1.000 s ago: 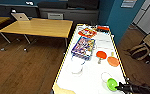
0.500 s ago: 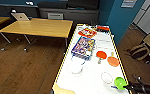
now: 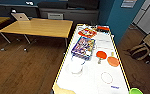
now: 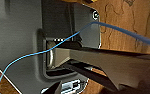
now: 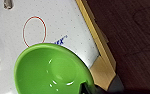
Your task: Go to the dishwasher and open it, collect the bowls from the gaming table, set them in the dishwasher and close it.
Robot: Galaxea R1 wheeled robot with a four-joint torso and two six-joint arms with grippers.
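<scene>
The gaming table (image 3: 101, 82) with its white top and yellow edge runs away from me in the head view. A red and an orange table-tennis paddle lie side by side on its right half. A green bowl (image 3: 136, 91) hangs just past the table's near right edge. In the right wrist view the green bowl (image 5: 53, 72) shows large over the table's corner (image 5: 66, 20), and my right gripper (image 5: 88, 88) pinches its rim. The left wrist view holds parts of the robot, a blue cable (image 4: 121, 30) and wood floor. The dishwasher is out of view.
Two colourful game boxes (image 3: 83, 46) and a white dish (image 3: 76, 67) lie on the gaming table. A low wooden table (image 3: 38, 27) stands to the left, and a teal wall (image 3: 118, 17) to the right. Bags (image 3: 141, 51) sit on the wood floor at the right.
The green bowl has moved right and toward me, from over the table's near end to just past its right edge. The head view has not shifted.
</scene>
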